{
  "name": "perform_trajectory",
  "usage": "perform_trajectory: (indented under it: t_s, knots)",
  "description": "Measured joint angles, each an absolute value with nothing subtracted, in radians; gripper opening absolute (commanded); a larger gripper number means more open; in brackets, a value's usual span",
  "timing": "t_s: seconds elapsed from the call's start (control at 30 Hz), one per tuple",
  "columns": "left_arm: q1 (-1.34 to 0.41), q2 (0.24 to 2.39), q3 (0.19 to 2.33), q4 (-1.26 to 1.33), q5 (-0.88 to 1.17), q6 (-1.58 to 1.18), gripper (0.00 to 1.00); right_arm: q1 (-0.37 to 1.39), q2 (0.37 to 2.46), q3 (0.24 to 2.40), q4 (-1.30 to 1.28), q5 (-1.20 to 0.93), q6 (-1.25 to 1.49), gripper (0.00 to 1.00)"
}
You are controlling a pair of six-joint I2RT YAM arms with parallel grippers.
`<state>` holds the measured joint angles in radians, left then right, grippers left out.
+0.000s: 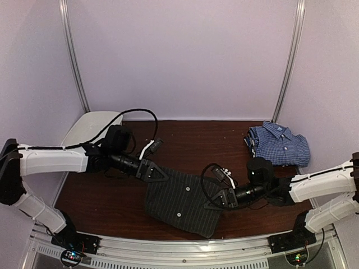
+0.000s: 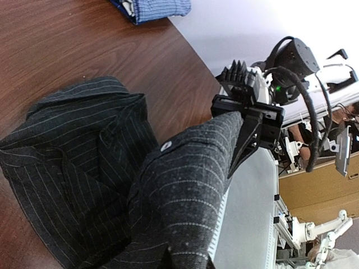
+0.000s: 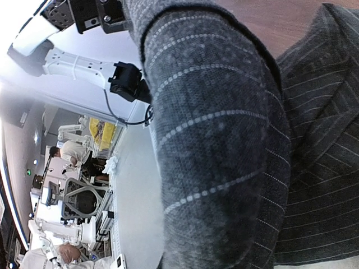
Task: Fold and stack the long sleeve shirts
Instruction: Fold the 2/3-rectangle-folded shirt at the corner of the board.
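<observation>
The black pinstriped long sleeve shirt (image 1: 182, 204) lies partly folded on the brown table, near the front middle. My left gripper (image 1: 159, 175) is shut on its upper left edge. My right gripper (image 1: 216, 203) is shut on its right edge. A band of the cloth (image 2: 190, 185) stretches between the two grippers, lifted off the rest of the shirt (image 2: 73, 168). It hides both pairs of jaws in the wrist views (image 3: 224, 140). The blue-and-white check long sleeve shirt (image 1: 280, 144) lies folded at the back right, away from both grippers.
A white oval plastic tub (image 1: 90, 126) stands at the back left corner, behind the left arm. Pale walls close the table on three sides. A metal rail (image 1: 185, 246) runs along the near edge between the arm bases.
</observation>
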<state>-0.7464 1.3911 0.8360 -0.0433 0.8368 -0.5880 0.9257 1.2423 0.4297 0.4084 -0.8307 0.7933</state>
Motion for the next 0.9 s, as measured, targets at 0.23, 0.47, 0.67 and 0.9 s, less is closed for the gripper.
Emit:
perform_trajectory:
  t_s: [0.23,0.47,0.67,0.9]
  knots:
    - [-0.712,1.607,0.974,-0.088,0.806,-0.558,0.00,0.815,1.349,0.432,0.408,-0.850,0.796,0.03]
    - [-0.686,1.771,1.100,-0.118,0.794,-0.516,0.02,0.701,1.439,0.448,0.423,-0.894,0.772,0.16]
    - [-0.663,1.878,1.179,-0.151,0.762,-0.487,0.09,0.625,1.491,0.468,0.398,-0.917,0.726,0.33]
    - [-0.660,1.980,1.243,-0.152,0.728,-0.464,0.27,0.570,1.526,0.497,0.315,-0.902,0.657,0.37]
